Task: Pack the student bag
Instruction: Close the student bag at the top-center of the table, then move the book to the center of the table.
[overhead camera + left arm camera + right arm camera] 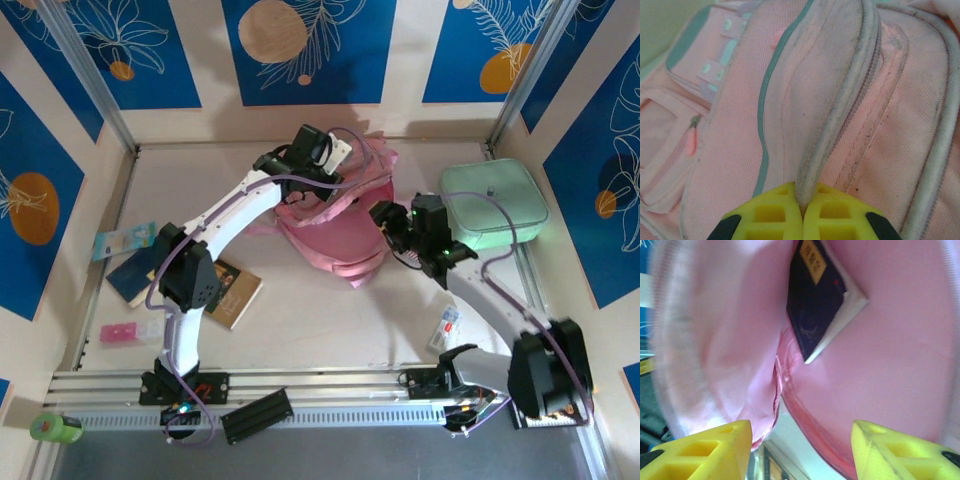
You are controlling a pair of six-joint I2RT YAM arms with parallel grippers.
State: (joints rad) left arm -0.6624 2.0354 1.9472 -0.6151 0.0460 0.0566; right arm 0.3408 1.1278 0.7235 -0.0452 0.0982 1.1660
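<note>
Now, your student bag (340, 240) lies slumped on the middle of the table (330, 320), and the mint-green case (495, 205) sits just to the right of the bag. Inside the bag's mouth you can see a dark book (812, 300) with white page edges. Your left gripper (803, 207) is pinched tight on the bag's piped zip edge at its far side, while your right gripper (800, 450) stands with jaws apart at the bag's opening, holding nothing.

yellow label (812, 259) on dark book (812, 310), lettering too blurred to read
</note>
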